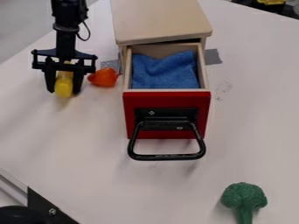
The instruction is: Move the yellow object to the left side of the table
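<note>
Duly found yellow object (64, 87) at ten o'clock from drawer (166, 99), pinched in claw (63, 91). Judged light, firm and smooth, likely to roll or slip under off-centre pressure; advised square hold across rounded body, moderate squeeze.

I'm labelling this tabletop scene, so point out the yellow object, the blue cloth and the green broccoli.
Yellow object (64, 88): camera view, on its rounded lower end.
Blue cloth (163, 73): camera view, on its middle, inside the drawer.
Green broccoli (243, 195): camera view, on its bushy head.
</note>
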Controlling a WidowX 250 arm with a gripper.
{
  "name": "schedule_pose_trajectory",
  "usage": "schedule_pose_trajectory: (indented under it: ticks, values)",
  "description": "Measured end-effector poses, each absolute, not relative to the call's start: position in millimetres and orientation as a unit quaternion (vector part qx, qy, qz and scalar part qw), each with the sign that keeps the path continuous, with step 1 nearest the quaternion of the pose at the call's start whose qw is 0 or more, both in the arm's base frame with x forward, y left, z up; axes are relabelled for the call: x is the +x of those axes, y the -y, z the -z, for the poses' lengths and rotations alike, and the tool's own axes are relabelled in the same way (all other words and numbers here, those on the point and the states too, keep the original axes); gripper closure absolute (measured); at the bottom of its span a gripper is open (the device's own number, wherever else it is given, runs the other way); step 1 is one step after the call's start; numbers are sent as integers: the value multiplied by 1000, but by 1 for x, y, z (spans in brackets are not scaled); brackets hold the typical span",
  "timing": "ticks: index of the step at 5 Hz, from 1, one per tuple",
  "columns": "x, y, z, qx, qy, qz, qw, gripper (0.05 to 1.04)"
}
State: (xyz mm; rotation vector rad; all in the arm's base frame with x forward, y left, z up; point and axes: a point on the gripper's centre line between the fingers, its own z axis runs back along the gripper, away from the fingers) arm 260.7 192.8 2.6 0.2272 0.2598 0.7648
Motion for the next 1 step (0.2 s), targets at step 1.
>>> schedule_pose_trajectory:
  ticks: [1]
  values:
    - [259,-196,7,141,-125,-367,911,405]
